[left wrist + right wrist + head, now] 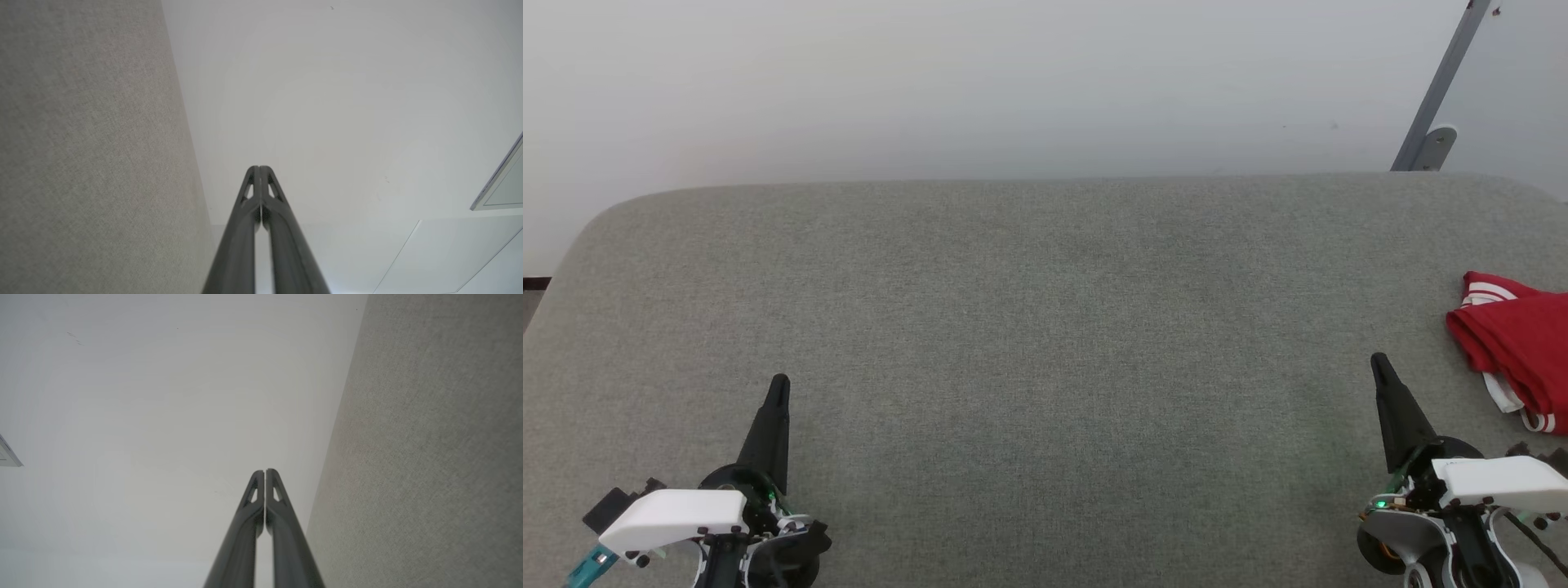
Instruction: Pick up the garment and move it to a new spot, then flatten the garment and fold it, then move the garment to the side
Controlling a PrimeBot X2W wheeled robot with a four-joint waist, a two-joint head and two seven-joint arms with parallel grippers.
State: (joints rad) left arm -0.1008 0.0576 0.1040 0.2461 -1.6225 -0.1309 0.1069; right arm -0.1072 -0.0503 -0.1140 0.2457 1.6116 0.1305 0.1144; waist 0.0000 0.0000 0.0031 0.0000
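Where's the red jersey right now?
In the head view the garment lies bunched at the right edge of the grey surface, just right of the right gripper, apart from it.

Garment (1523, 343) cut off at right edge

Red garment (1521, 343), seemingly folded, lies at the table's right edge.

Counter (1045, 327): grey woven cloth cover, matt, slightly rough. Garment (1515, 339): soft red cloth (white striped trim), matt. Wall (1013, 82): smooth, matt, pale.
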